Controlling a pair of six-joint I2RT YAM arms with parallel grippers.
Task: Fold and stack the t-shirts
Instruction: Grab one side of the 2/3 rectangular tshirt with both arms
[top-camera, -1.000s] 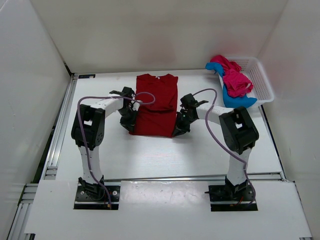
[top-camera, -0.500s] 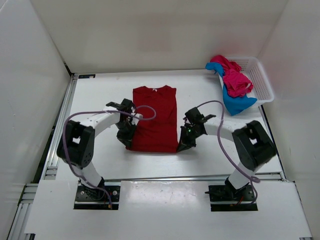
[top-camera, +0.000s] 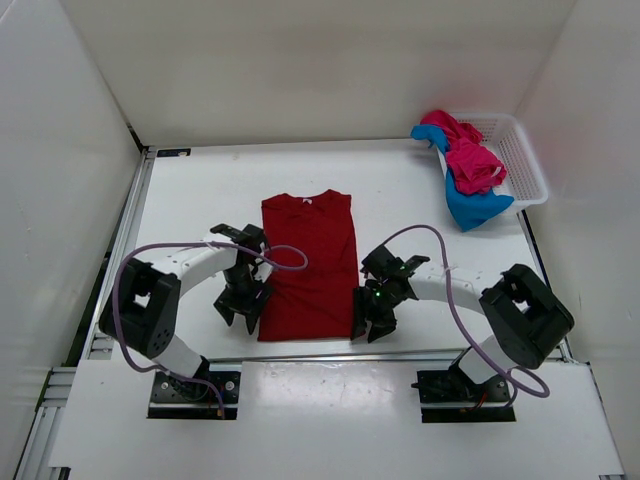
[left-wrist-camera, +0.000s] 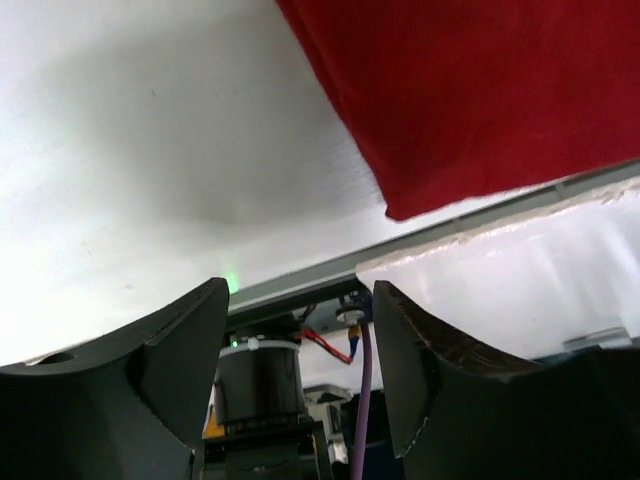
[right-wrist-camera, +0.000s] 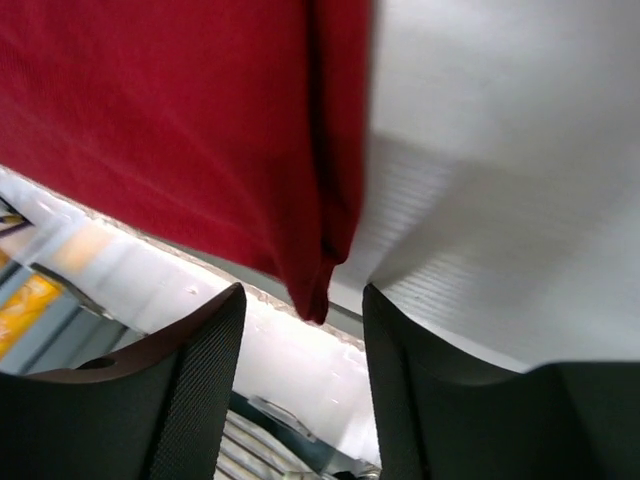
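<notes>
Flanking the dark red t-shirt (top-camera: 308, 265), your left gripper (top-camera: 238, 316) and right gripper (top-camera: 371, 330) stood with jaws apart, holding nothing. The shirt lay flat by the table's (top-camera: 200, 200) near edge. The pink t-shirt (top-camera: 470, 160) and blue t-shirt (top-camera: 468, 206) draped over the white basket (top-camera: 522, 160).

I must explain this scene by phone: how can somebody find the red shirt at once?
Look at the white table. Near its front edge, between the left gripper and right gripper, the dark red shirt lies flat. It alone is spread out; the pink shirt and blue shirt are bunched at the basket.
</notes>
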